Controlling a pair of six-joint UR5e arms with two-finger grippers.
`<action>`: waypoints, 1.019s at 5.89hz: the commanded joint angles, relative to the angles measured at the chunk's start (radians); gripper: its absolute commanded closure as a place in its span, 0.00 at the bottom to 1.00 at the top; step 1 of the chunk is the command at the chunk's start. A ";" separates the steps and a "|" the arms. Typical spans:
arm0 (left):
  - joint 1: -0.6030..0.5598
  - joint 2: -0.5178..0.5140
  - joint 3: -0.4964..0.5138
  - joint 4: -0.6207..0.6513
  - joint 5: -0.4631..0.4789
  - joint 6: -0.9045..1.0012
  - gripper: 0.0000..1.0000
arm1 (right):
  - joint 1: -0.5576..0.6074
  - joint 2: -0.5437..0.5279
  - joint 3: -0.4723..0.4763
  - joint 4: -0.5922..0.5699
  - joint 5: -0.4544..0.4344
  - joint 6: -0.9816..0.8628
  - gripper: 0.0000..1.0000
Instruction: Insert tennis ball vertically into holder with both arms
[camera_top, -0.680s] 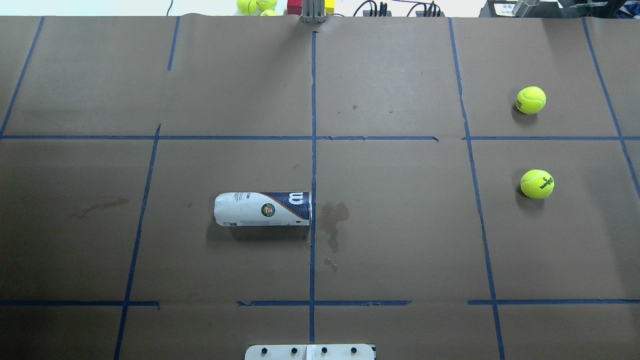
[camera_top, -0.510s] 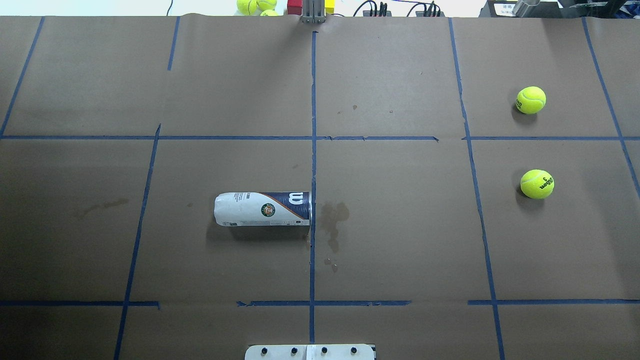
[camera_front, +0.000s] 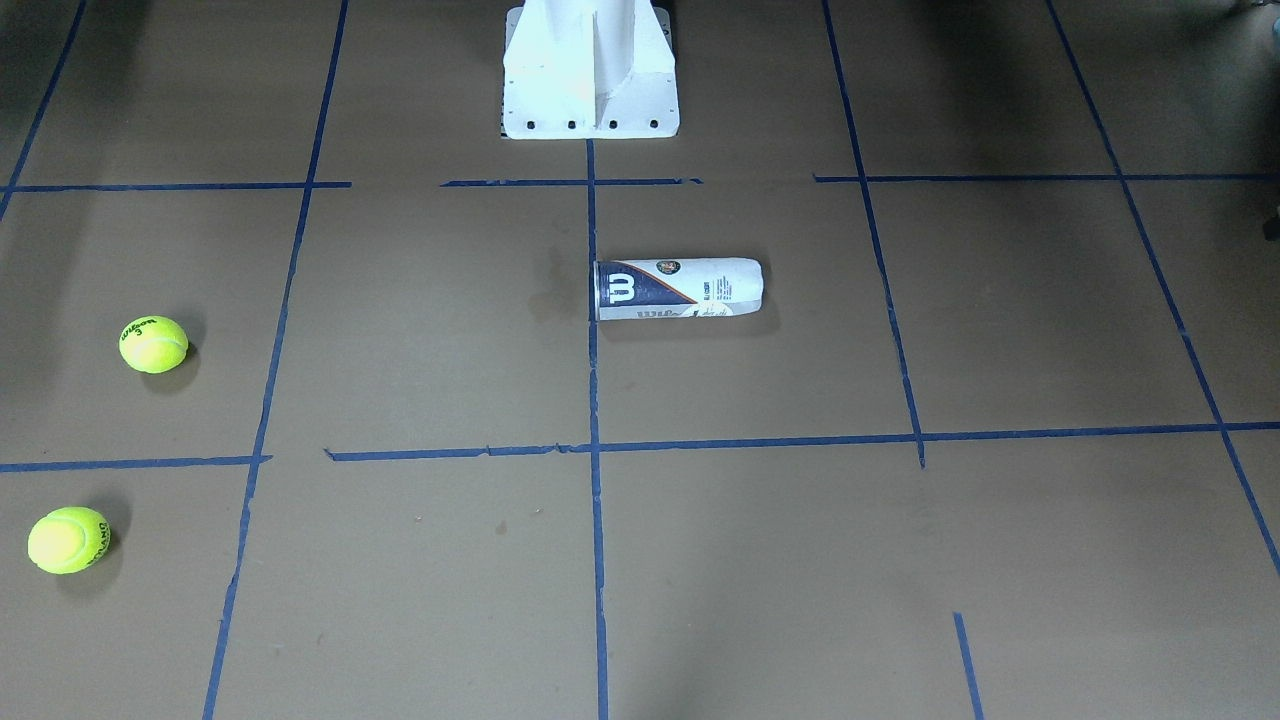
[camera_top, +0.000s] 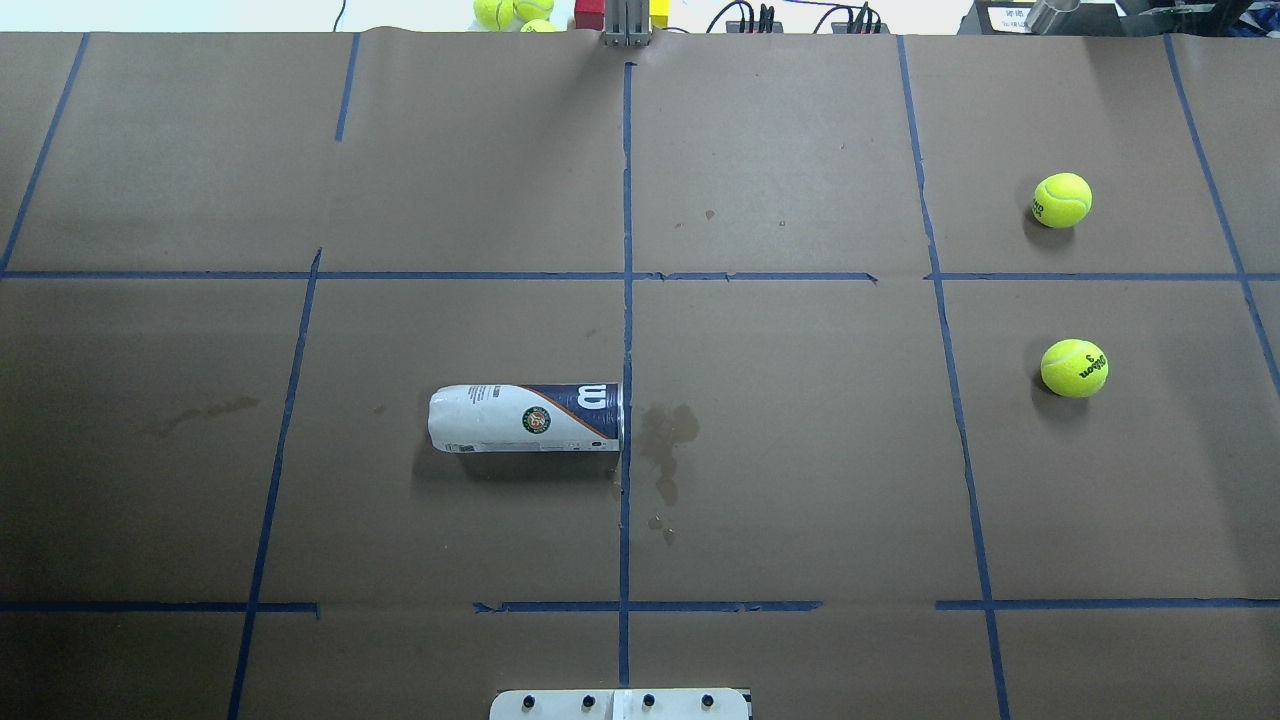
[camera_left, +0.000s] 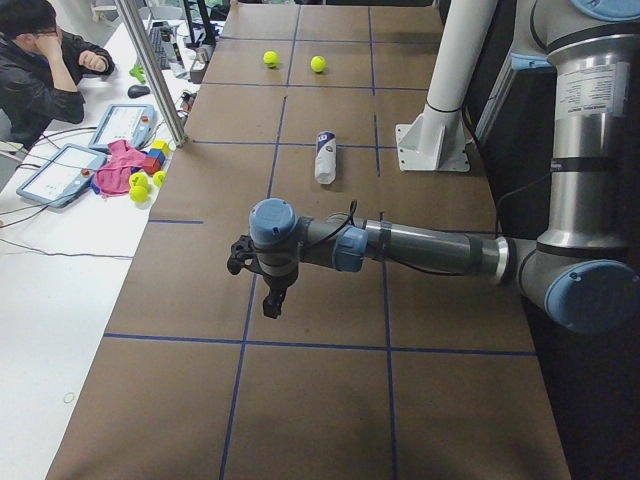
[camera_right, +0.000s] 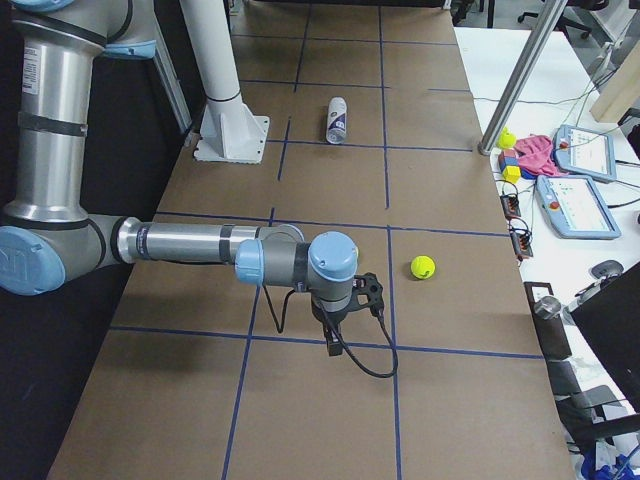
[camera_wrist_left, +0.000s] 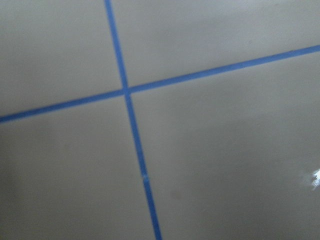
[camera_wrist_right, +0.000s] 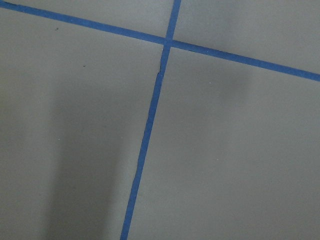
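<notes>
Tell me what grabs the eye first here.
A white and navy can lies on its side near the table's middle. Two yellow tennis balls, the far ball and the near ball, sit on the robot's right side. The left arm and right arm hang over the table's ends.

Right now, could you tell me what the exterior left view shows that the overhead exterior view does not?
Only exterior left: the left arm, its tool hanging above the table, and a seated operator. Only overhead: a dark stain beside the holder. Both: that holder lying on its side and two tennis balls.
</notes>
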 joint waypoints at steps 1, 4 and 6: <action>0.010 -0.090 0.009 -0.130 -0.008 -0.004 0.00 | -0.002 0.067 0.016 0.000 -0.002 0.004 0.00; 0.067 -0.188 -0.005 -0.273 -0.011 -0.075 0.00 | -0.002 0.057 0.008 0.109 -0.004 0.016 0.00; 0.310 -0.328 -0.002 -0.437 0.032 -0.088 0.00 | 0.000 0.052 0.008 0.111 -0.005 0.014 0.00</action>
